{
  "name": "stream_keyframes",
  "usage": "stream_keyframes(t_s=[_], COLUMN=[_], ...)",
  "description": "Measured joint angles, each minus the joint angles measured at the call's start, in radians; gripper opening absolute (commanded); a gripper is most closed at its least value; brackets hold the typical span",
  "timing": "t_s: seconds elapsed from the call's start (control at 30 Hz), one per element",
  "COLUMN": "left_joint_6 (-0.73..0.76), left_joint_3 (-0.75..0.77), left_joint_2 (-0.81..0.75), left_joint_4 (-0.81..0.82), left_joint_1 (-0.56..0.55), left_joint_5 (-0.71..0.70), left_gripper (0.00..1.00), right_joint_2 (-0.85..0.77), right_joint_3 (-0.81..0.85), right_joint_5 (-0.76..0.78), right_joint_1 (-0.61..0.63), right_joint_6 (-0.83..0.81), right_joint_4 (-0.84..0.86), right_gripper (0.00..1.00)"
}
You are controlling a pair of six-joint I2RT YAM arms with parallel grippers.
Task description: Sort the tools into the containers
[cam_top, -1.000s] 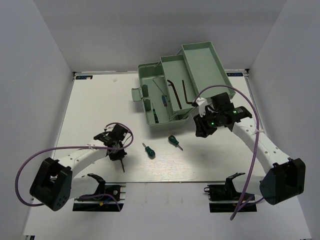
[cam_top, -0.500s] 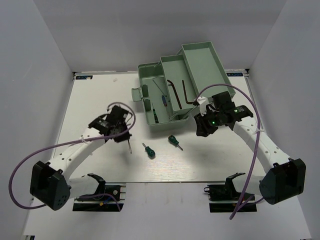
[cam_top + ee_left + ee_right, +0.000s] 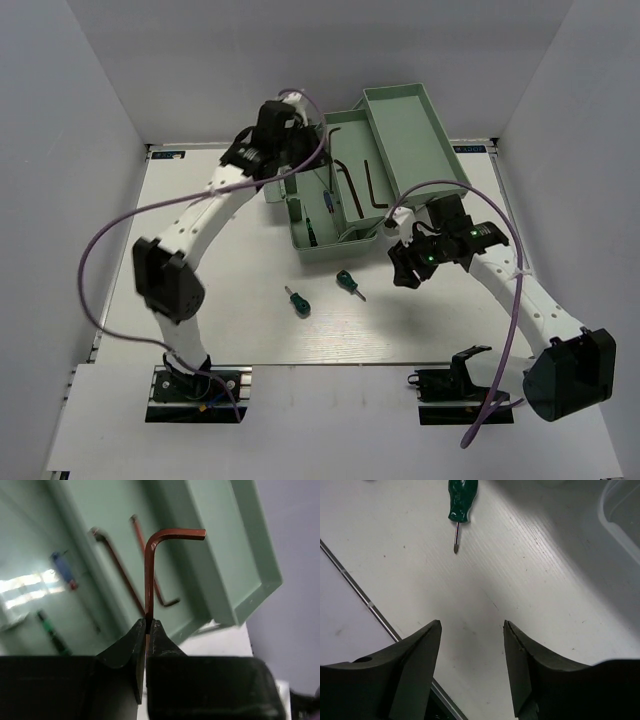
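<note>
Key [image 3: 149,570] sits pinched in left pincer [image 3: 147,625] above trays [image 3: 225,545] for dropping, while right pincer [image 3: 471,630] stands spread near a screwdriver [image 3: 461,505].

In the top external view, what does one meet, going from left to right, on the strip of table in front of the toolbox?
first stubby green-handled screwdriver → second stubby green-handled screwdriver, lying a little farther back → right pincer, open and holding nothing

Bright, even light; blurred left-wrist background.
</note>
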Motion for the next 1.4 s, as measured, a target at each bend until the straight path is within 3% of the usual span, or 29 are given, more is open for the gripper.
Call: stream_keyframes(t_s=[0.13,0.27,0.33,0.4,0.53,0.63,0.77,0.87,0.97,1.17,1.27,1.4], left_joint_6=[0.002,-0.016,-0.026,-0.036,-0.047,-0.05,-0.025,0.015,0.045,0.019,-0.035,-0.114], left_joint_3=[0.201,0.263,0.264,0.272,0.345,0.418,0.444,0.333,0.061,-0.456,-0.636,-0.808], left_joint_2=[0.229,0.359,0.384,0.417,0.474,0.49,0.446,0.311,0.047,-0.521,-0.671,-0.74], left_joint_4=[0.062,0.093,0.098,0.098,0.09,0.072,0.043,-0.01,-0.047,-0.081,-0.089,-0.121], left_joint_1=[0.0,0.0,0.0,0.0,0.0,0.0,0.002,0.005,0.008,0.013,0.013,0.007], left_joint_5=[0.092,0.147,0.162,0.175,0.196,0.204,0.185,0.115,0.034,-0.059,-0.083,-0.117], left_gripper=[0.0,0.0,0.09,0.28,0.49,0.54,0.63,0.68,0.73,0.73,0.73,0.74], right_joint_2=[-0.005,-0.031,-0.037,-0.029,0.024,0.084,0.154,0.208,0.241,0.313,0.357,0.4], right_joint_3=[-0.005,-0.012,-0.023,-0.037,-0.063,-0.08,-0.085,-0.088,-0.098,-0.129,-0.131,-0.142], right_joint_5=[-0.001,-0.001,-0.001,0.0,0.003,0.015,0.045,0.072,0.095,0.161,0.194,0.267], right_joint_1=[0.001,0.001,0.006,0.013,0.055,0.1,0.171,0.219,0.257,0.339,0.375,0.42], right_joint_6=[-0.025,-0.035,-0.034,-0.031,-0.03,-0.022,-0.002,0.034,0.079,0.16,0.19,0.222], right_joint_4=[-0.005,0.002,0.009,0.024,0.069,0.122,0.211,0.29,0.363,0.496,0.542,0.61], right_gripper=[0.59,0.59,0.59,0.6,0.65,0.76,0.8,0.82,0.83,0.83,0.83,0.78])
